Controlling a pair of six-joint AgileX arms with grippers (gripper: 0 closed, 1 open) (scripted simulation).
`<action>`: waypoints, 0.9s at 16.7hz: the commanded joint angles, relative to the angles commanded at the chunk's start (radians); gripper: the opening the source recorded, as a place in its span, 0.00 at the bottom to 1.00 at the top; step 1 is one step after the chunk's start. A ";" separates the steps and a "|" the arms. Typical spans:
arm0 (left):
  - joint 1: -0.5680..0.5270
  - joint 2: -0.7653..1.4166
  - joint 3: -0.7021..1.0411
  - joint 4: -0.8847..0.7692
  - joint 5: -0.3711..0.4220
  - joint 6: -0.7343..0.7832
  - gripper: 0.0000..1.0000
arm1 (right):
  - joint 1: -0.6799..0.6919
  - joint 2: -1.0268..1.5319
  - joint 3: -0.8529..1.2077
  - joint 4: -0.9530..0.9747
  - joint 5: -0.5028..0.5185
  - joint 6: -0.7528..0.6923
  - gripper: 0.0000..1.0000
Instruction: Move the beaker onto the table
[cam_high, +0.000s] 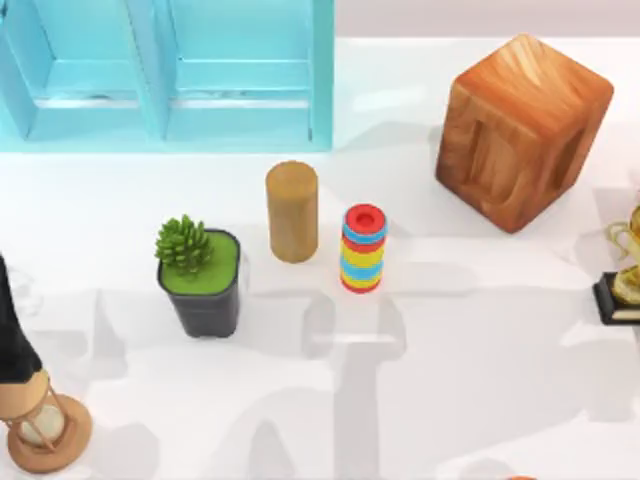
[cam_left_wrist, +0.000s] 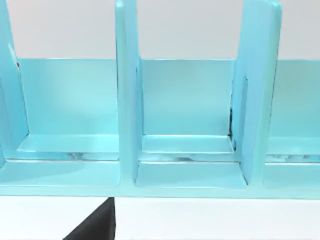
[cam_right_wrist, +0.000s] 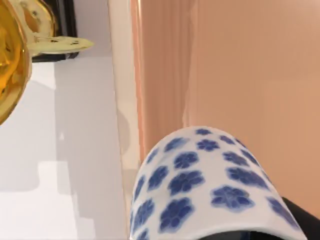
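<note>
The small white beaker with blue flower mottling (cam_right_wrist: 210, 185) sits right up against the right wrist camera, beside a pale orange wall; whether the right gripper grasps it, I cannot tell. A golden trophy (cam_high: 625, 262) stands at three o'clock on the glossy white table (cam_high: 480, 360). A swing could clip that trophy, I'd judge. No writing is readable.

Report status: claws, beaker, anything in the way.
Beaker close under right wrist camera, beside the pale orange surface. Gold trophy near it. Left wrist faces blue cabinet.
</note>
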 joint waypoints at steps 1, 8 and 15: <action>0.000 0.000 0.000 0.000 0.000 0.000 1.00 | 0.021 0.004 0.039 -0.004 0.009 0.031 0.00; 0.000 0.000 0.000 0.000 0.000 0.000 1.00 | 0.397 0.163 0.357 -0.077 0.031 0.414 0.00; 0.000 0.000 0.000 0.000 0.000 0.000 1.00 | 0.882 0.378 0.541 -0.128 0.015 0.857 0.00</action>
